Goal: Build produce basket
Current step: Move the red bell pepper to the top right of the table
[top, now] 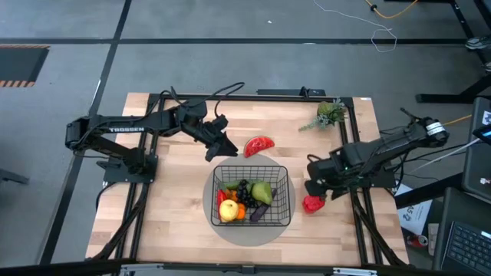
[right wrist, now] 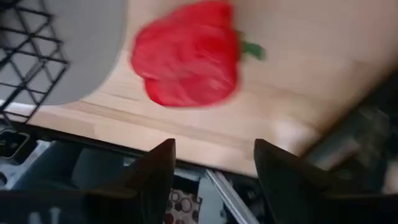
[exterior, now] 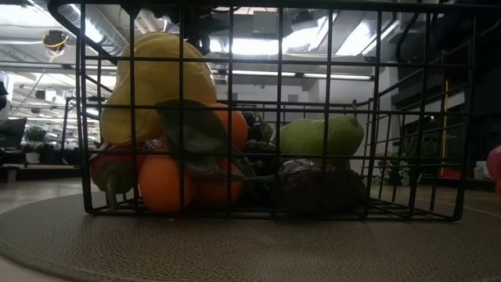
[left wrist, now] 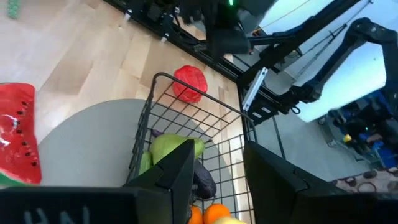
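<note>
I see the basket [top: 252, 195] on a grey disc [top: 253, 234] at the worktop's [top: 176, 207] near middle, holding a lemon [top: 228, 211], pear [top: 261, 191], oranges [top: 241, 209], grapes [top: 244, 188] and eggplant [top: 258, 212]. My left gripper [top: 218, 151] hangs just beyond the basket's far left corner, released and empty. The watermelon slice [top: 259, 145] lies on bare wood right beside it. My right gripper [top: 316, 188] is released too, hovering just over the red pepper [top: 312, 203], which sits on the worktop right of the basket.
</note>
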You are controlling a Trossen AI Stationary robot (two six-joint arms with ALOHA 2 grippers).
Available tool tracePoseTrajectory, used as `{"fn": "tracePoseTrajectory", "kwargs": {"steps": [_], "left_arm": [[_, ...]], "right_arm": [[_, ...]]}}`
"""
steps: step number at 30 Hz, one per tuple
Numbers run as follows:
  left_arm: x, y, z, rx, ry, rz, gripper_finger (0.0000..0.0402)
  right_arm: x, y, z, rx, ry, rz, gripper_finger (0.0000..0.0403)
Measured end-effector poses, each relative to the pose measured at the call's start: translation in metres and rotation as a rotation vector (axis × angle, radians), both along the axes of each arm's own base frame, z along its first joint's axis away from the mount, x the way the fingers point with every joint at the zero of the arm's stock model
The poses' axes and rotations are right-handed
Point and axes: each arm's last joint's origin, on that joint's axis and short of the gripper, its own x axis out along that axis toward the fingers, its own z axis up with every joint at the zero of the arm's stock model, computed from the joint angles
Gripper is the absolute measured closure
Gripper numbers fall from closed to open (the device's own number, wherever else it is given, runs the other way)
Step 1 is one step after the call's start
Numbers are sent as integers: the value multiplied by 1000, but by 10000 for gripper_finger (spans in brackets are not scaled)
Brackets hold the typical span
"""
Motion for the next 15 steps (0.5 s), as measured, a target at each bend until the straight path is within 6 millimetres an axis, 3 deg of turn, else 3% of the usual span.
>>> {"fn": "tracePoseTrajectory", "kwargs": {"steps": [6,15], "left_arm": [[0,2,0,11,3,36,268],[0,1,0,8,2,27,268]], "right_arm": [[0,15,-28,32,-75,8,183],[-5,37,-44,105,-92,-27,183]]}}
